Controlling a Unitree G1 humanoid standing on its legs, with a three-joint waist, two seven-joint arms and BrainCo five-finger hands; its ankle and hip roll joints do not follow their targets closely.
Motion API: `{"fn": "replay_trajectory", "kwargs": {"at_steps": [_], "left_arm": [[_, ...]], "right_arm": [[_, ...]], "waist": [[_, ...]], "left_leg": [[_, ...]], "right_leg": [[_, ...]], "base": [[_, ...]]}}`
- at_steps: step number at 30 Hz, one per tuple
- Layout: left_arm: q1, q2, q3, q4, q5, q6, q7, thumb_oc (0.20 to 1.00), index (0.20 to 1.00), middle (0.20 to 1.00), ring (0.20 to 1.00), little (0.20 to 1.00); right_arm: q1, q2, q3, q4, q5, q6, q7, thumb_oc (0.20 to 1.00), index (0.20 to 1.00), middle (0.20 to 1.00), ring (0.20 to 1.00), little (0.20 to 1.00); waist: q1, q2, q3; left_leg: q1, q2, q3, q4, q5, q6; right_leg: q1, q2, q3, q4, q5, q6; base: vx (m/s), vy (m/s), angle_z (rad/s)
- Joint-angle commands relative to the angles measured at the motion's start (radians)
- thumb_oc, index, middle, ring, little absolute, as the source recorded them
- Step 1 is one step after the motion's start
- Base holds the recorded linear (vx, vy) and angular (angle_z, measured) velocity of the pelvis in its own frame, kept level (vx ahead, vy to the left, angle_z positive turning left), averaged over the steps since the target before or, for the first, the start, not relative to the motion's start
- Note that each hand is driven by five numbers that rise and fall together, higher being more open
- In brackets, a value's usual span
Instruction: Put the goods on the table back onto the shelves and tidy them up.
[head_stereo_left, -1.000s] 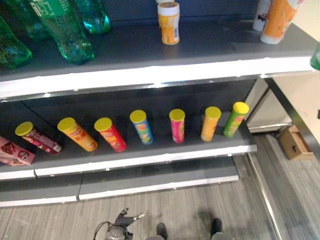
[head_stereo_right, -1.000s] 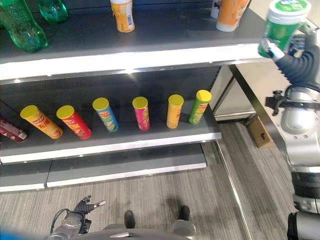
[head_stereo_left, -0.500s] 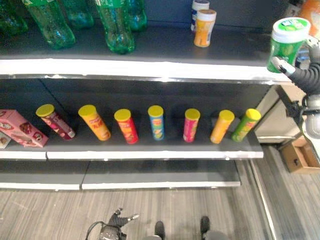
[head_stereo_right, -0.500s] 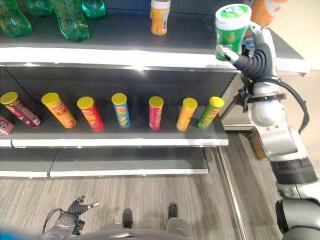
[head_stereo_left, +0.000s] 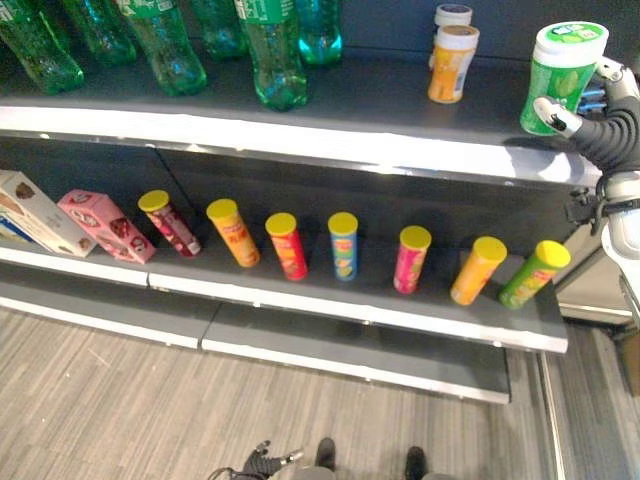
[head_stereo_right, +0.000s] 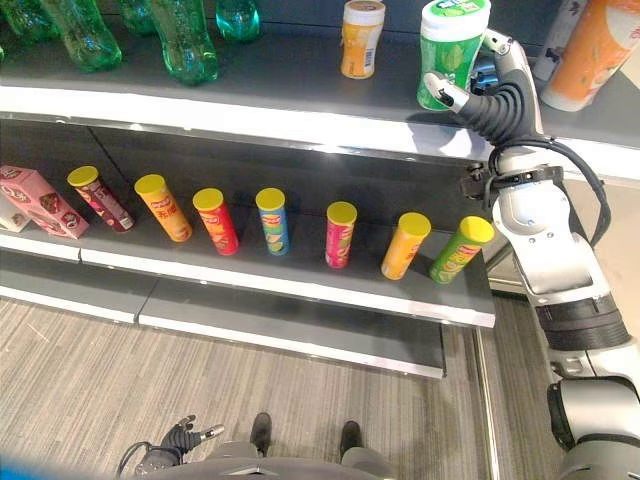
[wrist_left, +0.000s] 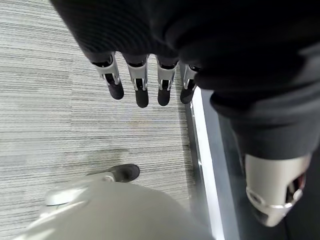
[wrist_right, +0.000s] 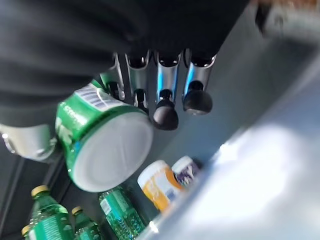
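One green tub (head_stereo_right: 453, 52), white lid up, pinched in right hand (head_stereo_right: 487, 95), held upright over near edge of top shelf (head_stereo_right: 250, 112), right of orange jar (head_stereo_right: 361, 39), likely for setting down. Label print too small to read. Left hand (wrist_left: 140, 85) hangs low over floor, fingers straight, holding nothing.

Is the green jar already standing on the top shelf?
No: the right hand holds the green jar in the air above the front edge of the top shelf.
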Motion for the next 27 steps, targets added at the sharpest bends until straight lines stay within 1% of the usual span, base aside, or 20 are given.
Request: {"fn": "replay_trajectory", "kwargs": {"at_steps": [1,9,12,21,24,25,27], "left_arm": [[-0.056,0.056,-0.035,0.066,0.017,-0.007,0.022,1.000,1.000,1.000,1.000,1.000],[-0.055,0.045,-0.052,0.083,0.012,-0.006,0.029,1.000,1.000,1.000,1.000,1.000],[-0.062,0.044,-0.054,0.090,0.007,0.001,0.031,1.000,1.000,1.000,1.000,1.000],[-0.066,0.057,-0.054,0.070,-0.005,-0.003,0.030,1.000,1.000,1.000,1.000,1.000],[-0.067,0.058,-0.058,0.064,-0.006,-0.002,0.031,1.000,1.000,1.000,1.000,1.000],[-0.077,0.066,-0.067,0.062,0.002,-0.018,0.037,1.000,1.000,1.000,1.000,1.000],[-0.083,0.072,-0.072,0.061,-0.005,-0.023,0.019,1.000,1.000,1.000,1.000,1.000]], "right_arm": [[-0.108,0.009,0.013,0.055,0.097,-0.041,-0.013,0.200,0.200,0.200,0.200,0.200],[-0.196,0.012,0.081,0.140,0.122,-0.034,-0.007,0.200,0.200,0.200,0.200,0.200],[-0.201,0.031,0.094,0.153,0.121,-0.032,-0.007,0.200,0.200,0.200,0.200,0.200],[-0.221,0.073,0.130,0.179,0.093,-0.016,-0.003,0.200,0.200,0.200,0.200,0.200],[-0.234,0.091,0.158,0.220,0.071,-0.004,-0.002,0.200,0.200,0.200,0.200,0.200],[-0.228,0.115,0.166,0.234,0.067,-0.007,-0.002,0.200,0.200,0.200,0.200,0.200],[-0.254,0.124,0.180,0.250,0.069,-0.003,0.003,0.200,0.200,0.200,0.200,0.200]], "waist": [[0.032,-0.075,-0.044],[0.045,-0.079,-0.048],[0.050,-0.080,-0.051],[0.053,-0.077,-0.053],[0.054,-0.076,-0.052],[0.049,-0.076,-0.052],[0.047,-0.077,-0.052]], "left_leg": [[0.030,-0.003,0.035,0.007,-0.103,-0.022],[0.029,-0.005,0.023,0.007,-0.102,-0.024],[0.026,-0.006,0.017,0.007,-0.102,-0.023],[0.027,-0.009,0.016,0.007,-0.105,-0.020],[0.029,-0.008,0.019,0.007,-0.106,-0.019],[0.029,-0.007,0.020,0.007,-0.107,-0.018],[0.029,-0.007,0.023,0.007,-0.108,-0.018]], "right_leg": [[0.002,-0.059,0.022,0.040,-0.122,0.031],[0.013,-0.065,-0.004,0.044,-0.128,0.030],[0.013,-0.067,-0.013,0.046,-0.129,0.030],[0.013,-0.072,-0.016,0.048,-0.128,0.031],[0.012,-0.073,-0.016,0.048,-0.128,0.030],[0.011,-0.073,-0.015,0.050,-0.128,0.030],[0.010,-0.073,-0.010,0.050,-0.127,0.030]], "base": [[0.02,-0.012,0.05],[0.02,-0.008,0.11],[0.02,-0.001,0.05],[0.01,0.006,0.04],[0.00,0.000,0.00],[0.00,0.000,0.00],[0.00,0.000,0.00]]}}
